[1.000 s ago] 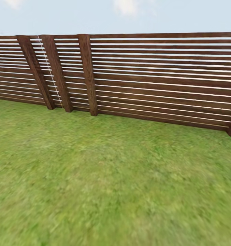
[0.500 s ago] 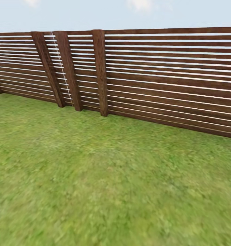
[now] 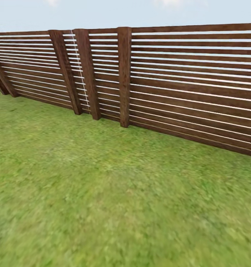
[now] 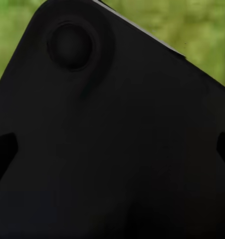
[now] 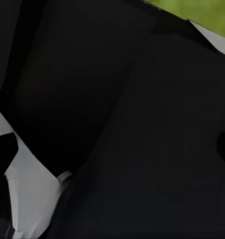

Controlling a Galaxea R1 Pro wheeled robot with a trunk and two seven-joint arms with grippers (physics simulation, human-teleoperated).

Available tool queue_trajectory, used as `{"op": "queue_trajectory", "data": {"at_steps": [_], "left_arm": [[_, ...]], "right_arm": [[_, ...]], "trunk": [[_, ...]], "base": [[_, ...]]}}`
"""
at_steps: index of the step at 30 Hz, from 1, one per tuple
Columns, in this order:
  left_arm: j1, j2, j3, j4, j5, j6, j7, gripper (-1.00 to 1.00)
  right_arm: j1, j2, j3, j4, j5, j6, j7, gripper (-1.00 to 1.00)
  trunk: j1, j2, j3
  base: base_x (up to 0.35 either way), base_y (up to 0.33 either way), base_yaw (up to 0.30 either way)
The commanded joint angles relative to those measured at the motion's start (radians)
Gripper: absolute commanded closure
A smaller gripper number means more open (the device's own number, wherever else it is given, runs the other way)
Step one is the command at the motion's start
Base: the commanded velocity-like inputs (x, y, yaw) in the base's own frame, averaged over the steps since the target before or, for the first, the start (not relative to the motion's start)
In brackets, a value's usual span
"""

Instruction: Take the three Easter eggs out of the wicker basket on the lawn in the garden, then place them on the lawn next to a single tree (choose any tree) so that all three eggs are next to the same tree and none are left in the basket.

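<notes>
Lawn (image 3: 103,200): we see short bright green grass covering the whole lower part of the head view, from the near edge up to the foot of the fence. Its near part looks blurred. Strips of the same green show at the edges of both wrist views (image 4: 197,30).
Fence (image 3: 192,85): we see a long brown wooden fence of horizontal slats, running across the head view and standing on the far edge of the lawn. Pale light shows through the gaps between the slats.
Fence posts (image 3: 124,76): we count three thick posts close together left of the middle, one upright and two leaning. A fourth leaning post (image 3: 2,79) stands at the far left.
Sky (image 3: 114,13): we see pale blue sky with faint white cloud above the top rail.
Robot body, left wrist view (image 4: 117,149): we see a broad black panel with a round recess (image 4: 70,45) near one corner, lying close before the camera.
Robot body, right wrist view (image 5: 142,124): we see dark curved panels, with a light grey part (image 5: 32,199) at one side.
Left gripper: small dark shapes sit at the side edges of the left wrist view; we cannot tell how its jaws stand or whether it holds anything.
Right gripper: the same holds here; we cannot tell its jaw state or any load.
Task things: of these, we see the lawn and the garden's fence.
</notes>
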Motion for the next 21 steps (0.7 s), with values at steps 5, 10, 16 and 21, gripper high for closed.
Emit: {"op": "queue_trajectory", "data": {"at_steps": [5,10,16,21], "left_arm": [[0.0,0.0,-0.003,0.0,0.004,-0.003,0.002,-1.0],[0.0,0.0,-0.003,0.0,0.004,-0.003,0.002,-1.0],[0.0,0.0,-0.003,0.0,0.004,-0.003,0.002,-1.0],[0.0,0.0,-0.003,0.0,0.003,-0.003,0.002,-1.0]], "right_arm": [[0.0,0.0,-0.002,-0.003,0.01,0.004,0.004,-1.0],[0.0,0.0,-0.002,-0.003,0.01,0.004,0.004,-1.0],[0.0,0.0,-0.002,-0.003,0.01,0.004,0.004,-1.0],[0.0,0.0,-0.002,-0.003,0.01,0.004,0.004,-1.0]], "trunk": [[0.001,0.0,-0.007],[0.001,0.0,-0.013],[0.001,0.0,-0.021],[0.001,0.0,-0.027]], "base": [[0.343,0.078,0.183],[0.343,0.078,0.183],[0.343,0.077,0.183],[0.343,0.077,0.183]]}}
